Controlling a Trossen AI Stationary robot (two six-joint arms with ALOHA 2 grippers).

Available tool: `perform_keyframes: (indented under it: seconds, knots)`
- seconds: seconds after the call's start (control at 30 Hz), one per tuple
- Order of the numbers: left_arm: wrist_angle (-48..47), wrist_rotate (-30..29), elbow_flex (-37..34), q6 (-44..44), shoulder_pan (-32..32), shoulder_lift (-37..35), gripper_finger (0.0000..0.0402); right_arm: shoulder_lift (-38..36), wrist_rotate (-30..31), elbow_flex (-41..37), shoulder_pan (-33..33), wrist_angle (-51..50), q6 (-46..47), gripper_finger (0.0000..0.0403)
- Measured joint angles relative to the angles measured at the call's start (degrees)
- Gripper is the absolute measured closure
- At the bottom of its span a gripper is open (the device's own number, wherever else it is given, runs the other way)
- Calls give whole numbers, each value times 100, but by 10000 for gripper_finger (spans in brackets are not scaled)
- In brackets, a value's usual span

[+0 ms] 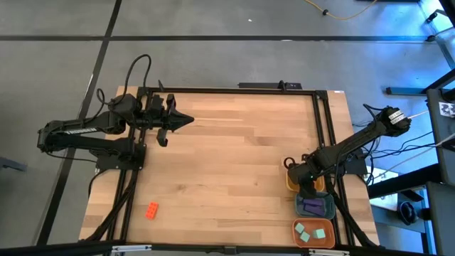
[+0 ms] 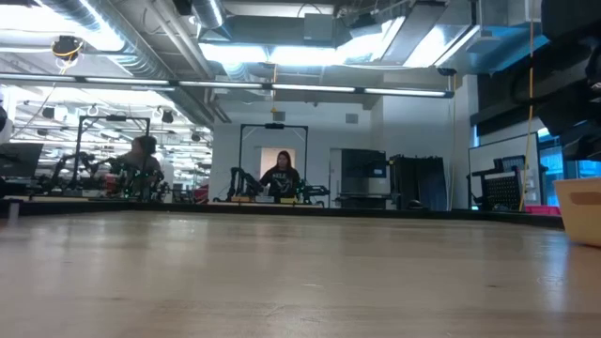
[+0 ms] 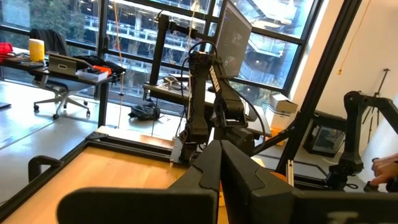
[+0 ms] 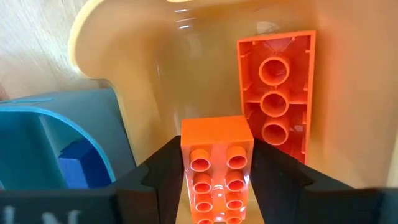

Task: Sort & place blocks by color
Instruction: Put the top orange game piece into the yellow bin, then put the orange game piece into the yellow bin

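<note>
My right gripper (image 4: pixel 216 186) reaches down into the yellow tray (image 1: pixel 293 179) at the table's right edge and is shut on an orange-red block (image 4: pixel 216 163). A second orange-red bar (image 4: pixel 278 93) lies on that tray's floor with its hollow underside up. Another orange-red block (image 1: pixel 152 210) lies on the bare table near the near-left corner. Purple blocks (image 1: pixel 313 206) lie in the blue-grey tray (image 1: pixel 331 207), and teal-green blocks (image 1: pixel 310 232) in the orange tray (image 1: pixel 331 233). My left gripper (image 1: pixel 186 120) waits shut above the table's far left part. My right gripper pinches the orange-red block by its two long sides (image 4: pixel 186 163), one dark finger (image 4: pixel 163 168) on each. The fingers come from above, pointing down into the yellow tray. The block's studded face is turned toward the wrist camera. Whether its lower end touches the tray floor cannot be told.
The three trays stand in a row along the right edge, the yellow one farthest, the orange one nearest. A black frame (image 1: pixel 234 90) rims the table. The wooden middle (image 1: pixel 234 163) holds nothing. People sit at benches in the room behind (image 2: pixel 280 175).
</note>
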Motion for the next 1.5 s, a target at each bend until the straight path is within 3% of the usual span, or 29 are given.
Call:
perform_keyframes:
  seconds: [1.13,1.5]
  knots:
    - [-2,0,0,-1,0,-2,401,0,-178,7,-2,-100,245,235]
    - [-1,0,0,-2,1,-2,401,0,-457,7,-2,-153,-481,208]
